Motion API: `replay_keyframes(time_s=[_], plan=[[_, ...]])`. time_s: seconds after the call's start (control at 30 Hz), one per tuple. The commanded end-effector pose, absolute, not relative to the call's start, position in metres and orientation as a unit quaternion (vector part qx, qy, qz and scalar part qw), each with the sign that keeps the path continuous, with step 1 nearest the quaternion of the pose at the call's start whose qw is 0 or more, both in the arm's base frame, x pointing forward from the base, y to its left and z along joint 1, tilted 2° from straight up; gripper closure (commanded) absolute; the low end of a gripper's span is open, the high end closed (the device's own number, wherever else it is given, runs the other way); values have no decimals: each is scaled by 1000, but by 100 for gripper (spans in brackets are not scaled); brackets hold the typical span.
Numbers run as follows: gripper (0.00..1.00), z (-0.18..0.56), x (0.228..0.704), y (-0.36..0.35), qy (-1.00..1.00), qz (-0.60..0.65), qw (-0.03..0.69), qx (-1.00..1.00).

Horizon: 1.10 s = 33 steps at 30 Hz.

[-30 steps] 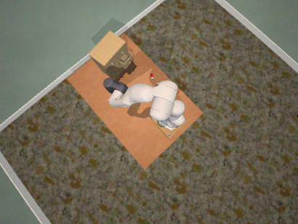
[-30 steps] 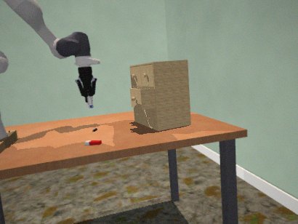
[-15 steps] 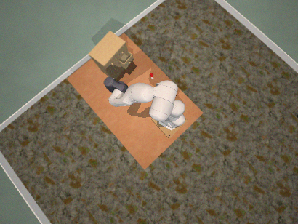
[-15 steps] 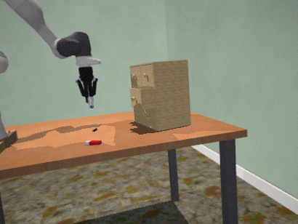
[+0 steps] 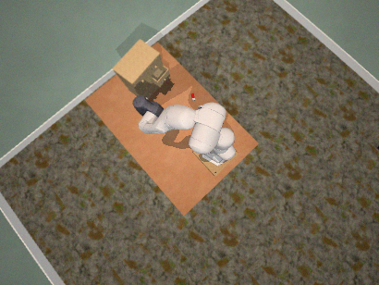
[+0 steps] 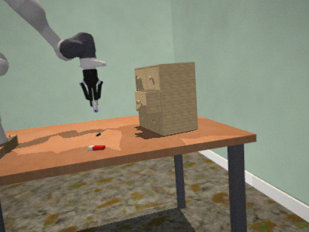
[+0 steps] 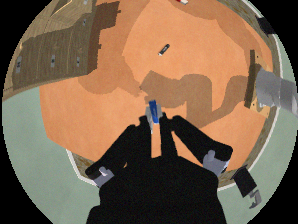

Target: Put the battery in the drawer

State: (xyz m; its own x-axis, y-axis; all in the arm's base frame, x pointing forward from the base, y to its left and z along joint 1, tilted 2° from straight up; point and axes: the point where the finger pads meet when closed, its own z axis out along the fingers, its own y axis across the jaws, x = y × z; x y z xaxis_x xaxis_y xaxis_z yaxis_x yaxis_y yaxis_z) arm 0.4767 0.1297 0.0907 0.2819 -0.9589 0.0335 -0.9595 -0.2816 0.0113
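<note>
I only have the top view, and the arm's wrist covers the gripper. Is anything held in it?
Observer: Yes. The exterior view shows the gripper shut on a slim blue-tipped cylinder, probably the AA battery, pointing down.
Operator: How high is it?
Observer: Well above the orange wooden table, roughly level with the protruding drawer of the light wooden chest.
Operator: Anything under the arm that I'm missing?
Observer: A tiny dark piece lies on the table near the red-and-white stick.
</note>
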Motion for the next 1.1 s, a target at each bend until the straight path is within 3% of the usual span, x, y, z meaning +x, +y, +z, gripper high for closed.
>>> replay_keyframes(time_s=[0.0, 1.07], plan=[[94, 91, 477, 130, -607, 10, 15, 795], [94, 92, 489, 90, -703, 11, 16, 710]])
